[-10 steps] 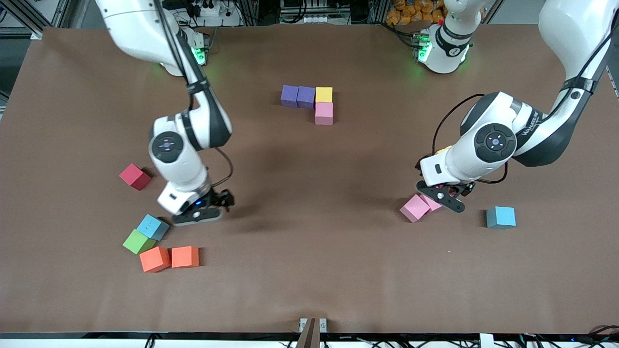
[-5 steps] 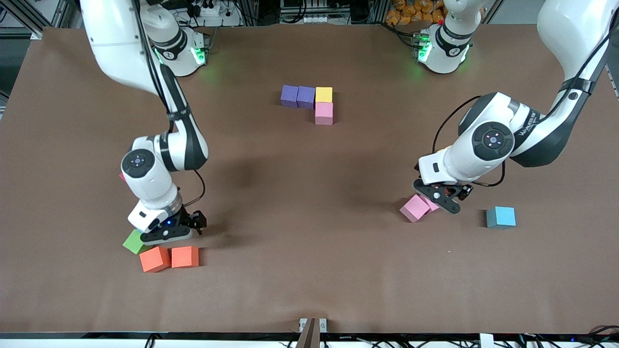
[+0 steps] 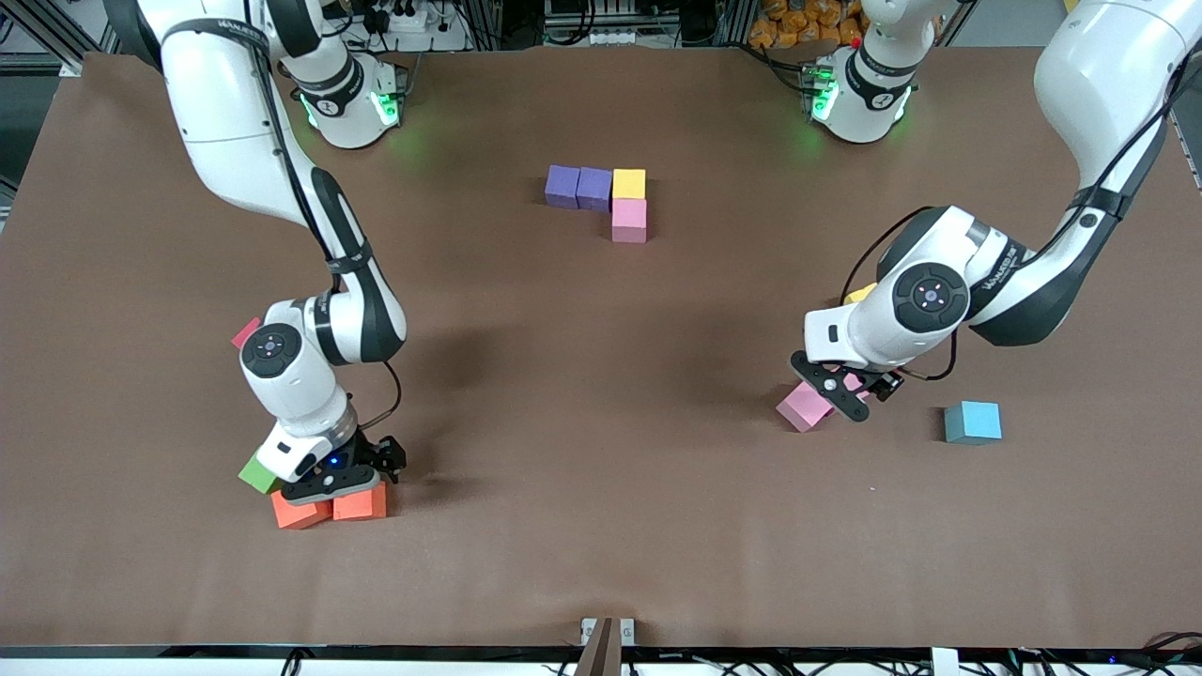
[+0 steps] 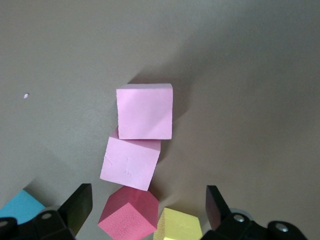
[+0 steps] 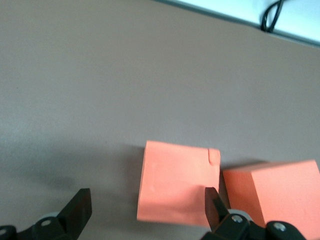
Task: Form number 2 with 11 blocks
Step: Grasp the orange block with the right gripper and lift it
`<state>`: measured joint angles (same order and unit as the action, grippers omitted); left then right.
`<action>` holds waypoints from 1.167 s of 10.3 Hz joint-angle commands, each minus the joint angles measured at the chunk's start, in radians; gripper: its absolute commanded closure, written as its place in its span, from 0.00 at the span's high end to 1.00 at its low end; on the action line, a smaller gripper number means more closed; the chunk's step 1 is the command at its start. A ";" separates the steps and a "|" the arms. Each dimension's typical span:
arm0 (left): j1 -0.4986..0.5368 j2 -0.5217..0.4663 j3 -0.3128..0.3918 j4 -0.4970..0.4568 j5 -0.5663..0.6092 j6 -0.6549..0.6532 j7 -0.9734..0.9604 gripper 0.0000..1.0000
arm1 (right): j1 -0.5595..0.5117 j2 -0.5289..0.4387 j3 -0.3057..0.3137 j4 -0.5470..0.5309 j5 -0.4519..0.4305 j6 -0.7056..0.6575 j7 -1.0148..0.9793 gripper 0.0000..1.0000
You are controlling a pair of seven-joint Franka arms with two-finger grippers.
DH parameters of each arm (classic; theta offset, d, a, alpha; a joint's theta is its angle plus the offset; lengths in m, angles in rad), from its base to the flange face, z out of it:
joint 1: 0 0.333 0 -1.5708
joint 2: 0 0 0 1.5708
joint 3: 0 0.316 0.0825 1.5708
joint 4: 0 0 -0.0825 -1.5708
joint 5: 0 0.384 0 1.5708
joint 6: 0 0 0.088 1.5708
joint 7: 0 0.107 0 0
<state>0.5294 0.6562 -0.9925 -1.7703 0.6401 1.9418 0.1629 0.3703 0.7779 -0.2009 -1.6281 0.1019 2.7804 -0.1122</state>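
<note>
Toward the right arm's end of the desk (image 3: 601,526), the right end effector (image 5: 145,220) hangs spread over two touching orange blocks (image 3: 331,505), beside a green block (image 3: 252,472). Over the pink blocks (image 4: 144,111), near the light blue block (image 3: 973,422), the left end effector (image 4: 147,212) is spread. Two purple blocks (image 3: 578,186), one yellow (image 3: 629,183) and one pink (image 3: 629,221) begin the number 2.

A: What lies under the right gripper (image 5: 145,212)?
B: Two orange blocks on the brown table (image 5: 150,65). One block (image 5: 177,181) sits between the parted fingers (image 5: 77,210); the second block (image 5: 280,192) lies just beside it, outside them.
A: Touching?
B: Nearly; a thin shadowed gap shows.
</note>
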 commanded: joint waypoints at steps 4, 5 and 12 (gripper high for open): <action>0.017 0.040 0.049 -0.033 0.064 0.092 0.162 1.00 | -0.064 0.078 0.021 0.120 -0.007 0.018 -0.095 1.00; 0.018 0.042 0.055 -0.035 0.050 0.103 0.147 1.00 | -0.064 0.077 0.021 0.123 -0.005 0.018 -0.093 1.00; -0.043 0.071 0.143 -0.032 0.064 0.155 0.132 1.00 | -0.068 0.130 0.035 0.143 0.102 0.045 -0.101 1.00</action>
<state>0.5006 0.7327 -0.8636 -1.7995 0.6800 2.0840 0.3051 0.3236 0.8757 -0.1935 -1.5337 0.1708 2.8210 -0.1916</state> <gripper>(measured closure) 0.000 0.000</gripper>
